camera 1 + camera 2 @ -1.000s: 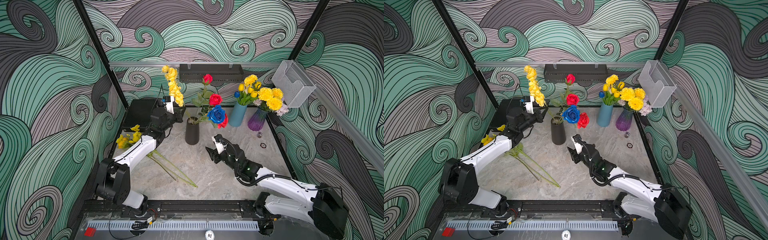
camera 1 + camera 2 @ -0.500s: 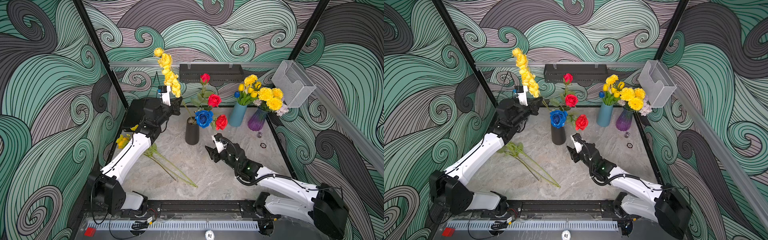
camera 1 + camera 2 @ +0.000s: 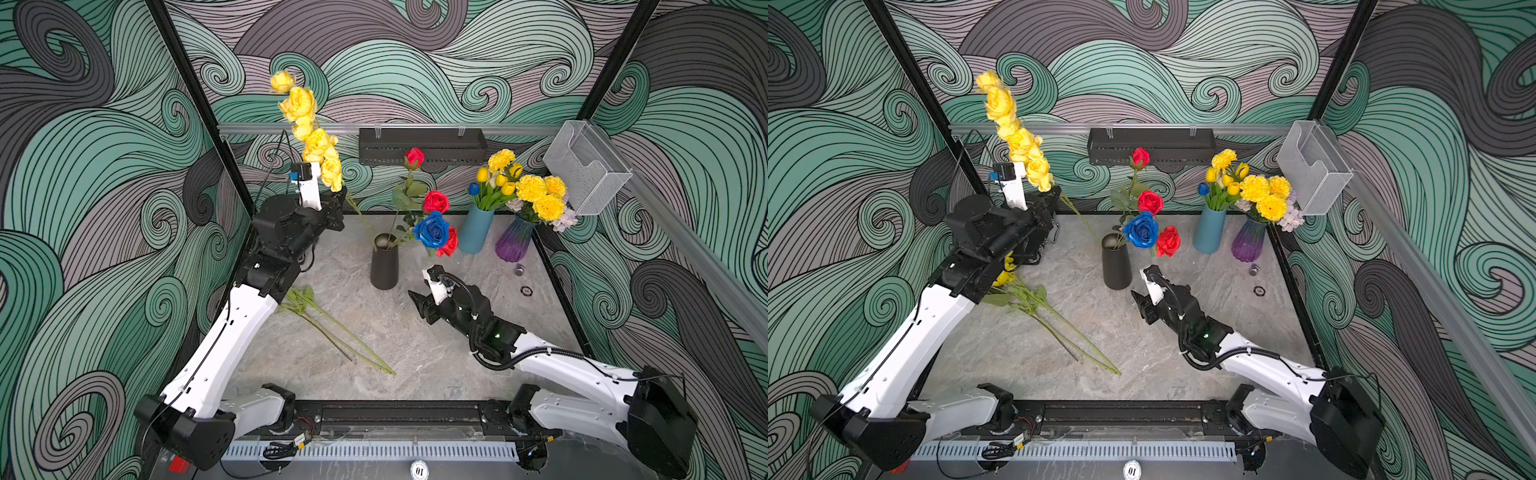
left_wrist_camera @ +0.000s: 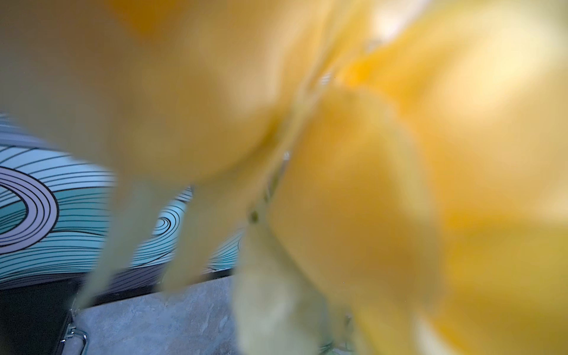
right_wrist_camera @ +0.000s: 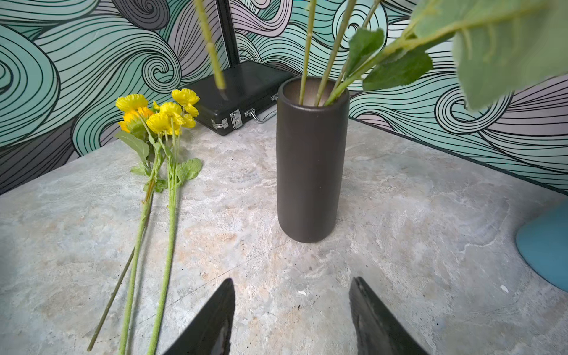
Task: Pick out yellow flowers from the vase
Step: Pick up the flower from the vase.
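Note:
My left gripper (image 3: 338, 197) (image 3: 1054, 195) is shut on the green stem of a yellow rose spray (image 3: 318, 143) (image 3: 1021, 143), held high at the back left. Its blurred blooms (image 4: 368, 184) fill the left wrist view and hide the jaws. In the right wrist view the stem's lower end (image 5: 221, 83) hangs free, beside the dark vase (image 5: 310, 172) (image 3: 384, 266) and outside it. Red and blue roses (image 3: 432, 228) stay in the vase. Other yellow flowers (image 5: 159, 120) (image 3: 1034, 307) lie on the table left of it. My right gripper (image 5: 292, 279) (image 3: 415, 301) is open and empty, low, facing the vase.
A teal vase (image 3: 476, 228) with yellow tulips and a purple vase (image 3: 513, 243) with yellow pompoms stand at the back right. A black case (image 5: 246, 92) lies in the back left corner. A wire basket (image 3: 586, 166) and a black shelf (image 3: 422, 143) hang on the walls.
My left arm has risen and swung up and left with the yellow spray, drawing its stem out of the vase. The blue rose swayed left and came back. The right arm stayed put.

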Tool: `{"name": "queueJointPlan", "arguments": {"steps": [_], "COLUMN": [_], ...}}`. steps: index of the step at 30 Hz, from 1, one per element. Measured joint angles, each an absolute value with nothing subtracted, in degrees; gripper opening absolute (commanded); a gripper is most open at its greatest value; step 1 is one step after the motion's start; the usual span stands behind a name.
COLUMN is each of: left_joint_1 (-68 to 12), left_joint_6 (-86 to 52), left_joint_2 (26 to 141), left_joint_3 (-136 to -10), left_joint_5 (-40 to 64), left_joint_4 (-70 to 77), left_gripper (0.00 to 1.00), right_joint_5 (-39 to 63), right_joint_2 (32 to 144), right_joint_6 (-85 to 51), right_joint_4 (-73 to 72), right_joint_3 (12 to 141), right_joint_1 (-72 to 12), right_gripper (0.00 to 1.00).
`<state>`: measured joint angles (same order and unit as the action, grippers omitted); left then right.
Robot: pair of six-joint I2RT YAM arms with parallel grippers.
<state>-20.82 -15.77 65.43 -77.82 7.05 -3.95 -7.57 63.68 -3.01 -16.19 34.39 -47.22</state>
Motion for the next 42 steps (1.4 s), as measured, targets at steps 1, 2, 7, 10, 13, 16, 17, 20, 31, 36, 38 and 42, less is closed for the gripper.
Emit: {"name": "queueJointPlan", "arguments": {"steps": [1,2,7,10,13,16,17,20,31,36,38,42], "left_joint_1": [-20.82,-20.82,-20.82,-20.82,-20.82,-20.82,-20.82,-20.82,-20.82,-20.82,-20.99,-21.15], "left_joint_6": [-15.84,-15.90,-16.49,-17.50,-18.72,-20.16,-20.71,-22.37,-28.34,-31.40,-32.64,-34.17], "left_joint_2": [64.25,63.20,59.07,56.45,53.95,51.44,50.61,48.10,40.58,40.16,40.16,40.38], "left_joint_3": [-77.82,-77.82,-77.28,-75.05,-71.42,-66.61,-64.88,-59.88,-46.85,-42.72,-41.01,-39.11], "left_joint_5": [7.05,7.07,7.11,7.53,7.97,8.67,8.99,10.17,14.59,16.10,16.60,17.41], "left_joint_4": [-4.40,-4.86,-7.33,-8.05,-8.32,-8.45,-8.47,-8.25,-6.48,-3.29,-2.00,-0.43], "left_gripper": [0.01,0.01,0.01,0.01,0.01,0.01,0.01,0.01,0.01,0.01,0.01,0.01], "right_joint_5": [-7.20,-6.96,-4.69,-3.66,-2.61,-1.67,-1.34,-0.93,0.67,2.35,2.87,3.53], "right_joint_2": [63.68,63.68,63.66,63.57,63.57,63.86,64.20,66.24,74.43,77.69,78.28,79.44], "right_joint_6": [-3.01,-2.98,-2.26,-1.72,-1.08,-0.49,-0.40,-0.34,-0.97,-2.61,-3.16,-3.84], "right_joint_4": [-16.14,-16.14,-16.45,-16.58,-16.82,-17.12,-17.47,-18.50,-19.49,-19.53,-19.46,-18.96], "right_joint_3": [34.74,35.07,37.23,38.30,38.89,39.44,39.64,40.60,45.28,48.88,49.52,50.68], "right_joint_1": [-47.22,-47.22,-47.35,-47.94,-49.21,-51.13,-51.83,-54.15,-57.87,-58.04,-58.15,-58.28], "right_gripper": [0.59,0.59,0.58,0.58,0.57,0.56,0.55,0.55,0.54,0.53,0.51,0.47]}}
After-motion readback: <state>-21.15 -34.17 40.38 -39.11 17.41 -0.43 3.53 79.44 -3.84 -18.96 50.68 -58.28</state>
